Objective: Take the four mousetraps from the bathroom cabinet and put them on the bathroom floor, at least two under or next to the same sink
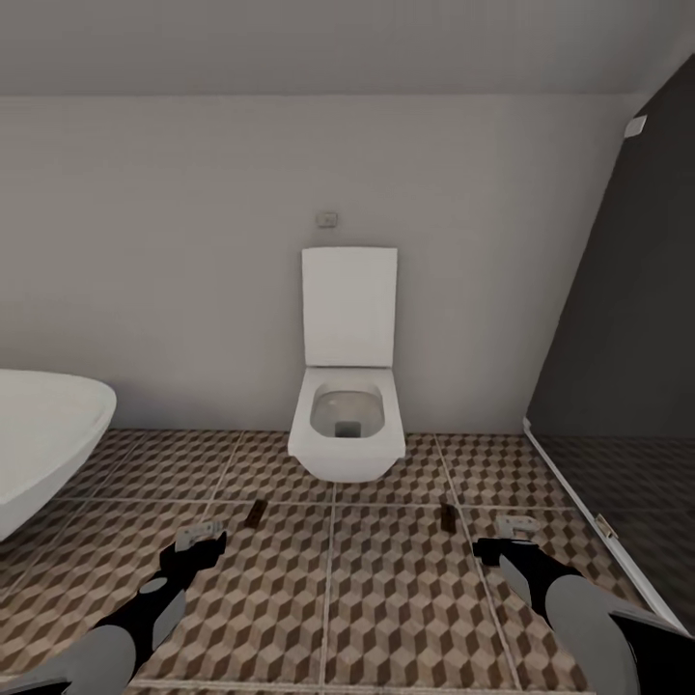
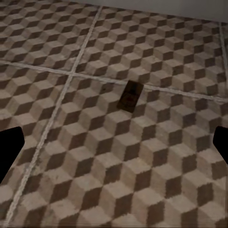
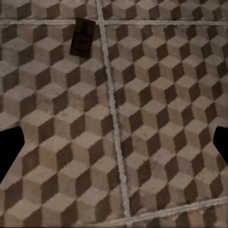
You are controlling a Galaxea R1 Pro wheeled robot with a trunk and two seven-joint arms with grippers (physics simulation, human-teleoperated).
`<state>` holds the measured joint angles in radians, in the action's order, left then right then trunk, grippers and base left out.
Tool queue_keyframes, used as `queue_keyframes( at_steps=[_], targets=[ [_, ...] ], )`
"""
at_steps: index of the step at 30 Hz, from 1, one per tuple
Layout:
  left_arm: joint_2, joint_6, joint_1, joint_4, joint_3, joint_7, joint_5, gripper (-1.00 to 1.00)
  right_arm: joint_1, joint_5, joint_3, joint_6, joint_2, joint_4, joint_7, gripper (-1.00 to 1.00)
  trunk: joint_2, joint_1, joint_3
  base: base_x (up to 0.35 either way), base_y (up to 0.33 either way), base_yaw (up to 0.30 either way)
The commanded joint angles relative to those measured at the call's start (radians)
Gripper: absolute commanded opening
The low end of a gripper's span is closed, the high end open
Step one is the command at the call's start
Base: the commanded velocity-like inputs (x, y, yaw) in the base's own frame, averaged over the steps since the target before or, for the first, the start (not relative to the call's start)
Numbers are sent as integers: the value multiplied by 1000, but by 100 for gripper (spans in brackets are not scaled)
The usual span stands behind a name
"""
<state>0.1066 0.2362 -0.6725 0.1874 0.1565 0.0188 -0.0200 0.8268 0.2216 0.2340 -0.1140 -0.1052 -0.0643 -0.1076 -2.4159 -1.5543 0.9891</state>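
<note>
Head view showed two mousetraps on the bathroom floor (image 1: 386,598), left mousetrap (image 1: 256,514) and right mousetrap (image 1: 448,517), just ahead of the left gripper (image 1: 201,543) and right gripper (image 1: 500,541). Both jaws spread wide, empty.

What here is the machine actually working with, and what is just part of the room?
Part of the job:
- left mousetrap, lying on the tiles
- right mousetrap, also on the tiles
- bathroom floor
- left hand and right hand, both open and empty

Just there:
- toilet
- bathtub
- dark panel
</note>
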Motion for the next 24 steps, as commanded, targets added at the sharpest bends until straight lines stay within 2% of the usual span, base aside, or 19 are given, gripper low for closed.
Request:
queue_keyframes(
  at_steps=[1,7,12,15,24],
  targets=[
    [1,4,0,-8,3,3,-7,100,1,11,8,-4,0,5,-1,100,7,4,-2,0,0,0],
    [17,11,0,-65,3,8,-33,100,1,11,7,7,-3,29,-1,100,49,27,-21,0,0,0],
    [36,15,0,-120,2,19,-72,100,-6,11,7,16,-5,43,0,100,84,46,-37,0,0,0],
    [45,16,2,-138,2,27,-98,100,-20,11,7,19,-7,52,0,100,105,58,-46,0,0,0],
    [63,9,4,-174,2,39,-145,100,-69,12,4,20,-4,61,0,100,168,92,-74,0,0,0]
  ],
)
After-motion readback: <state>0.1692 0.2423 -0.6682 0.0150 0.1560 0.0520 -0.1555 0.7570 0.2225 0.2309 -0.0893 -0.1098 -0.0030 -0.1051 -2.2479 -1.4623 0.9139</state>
